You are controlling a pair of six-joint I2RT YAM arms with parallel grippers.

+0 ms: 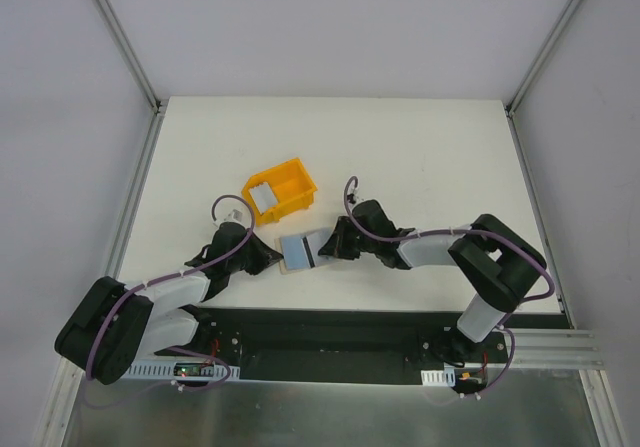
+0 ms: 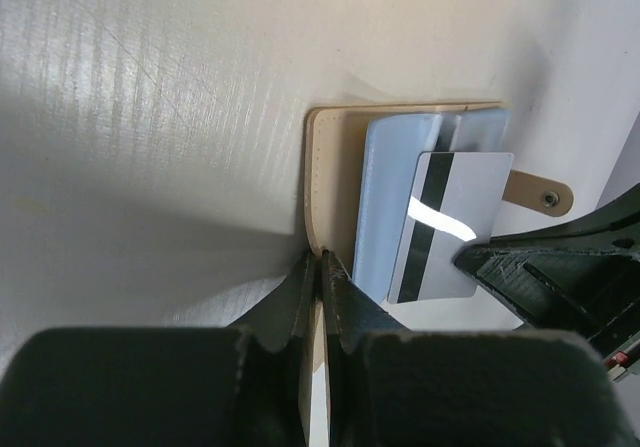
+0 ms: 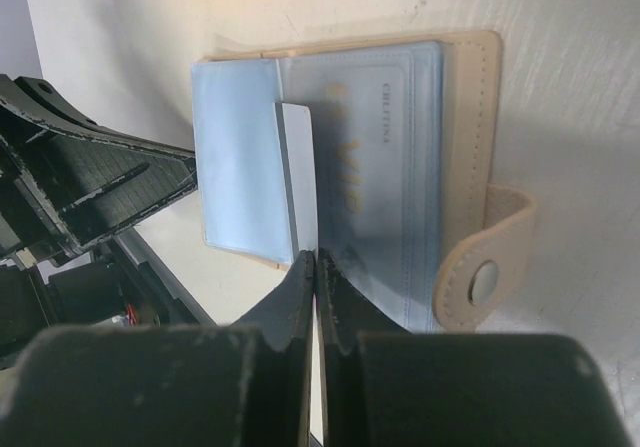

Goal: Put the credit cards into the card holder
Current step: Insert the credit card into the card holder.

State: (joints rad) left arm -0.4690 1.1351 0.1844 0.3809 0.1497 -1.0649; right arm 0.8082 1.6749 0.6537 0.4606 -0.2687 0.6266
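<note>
Beige card holder (image 2: 335, 187) open flat on the white table (image 1: 420, 167), at the centre of the overhead view between both arms. Left gripper (image 2: 321, 267) pinched tight on its tan edge, lower middle of the left wrist frame. Right gripper (image 3: 315, 264) clamped on a credit card (image 3: 297, 167), black stripe up, over the bluish sleeves (image 3: 380, 167); tucked in or only on top, impossible to tell. Snap strap (image 3: 490, 267) out at lower right. Above the holder, a yellow bin (image 1: 300, 182) with another card (image 1: 262, 199) inside.
</note>
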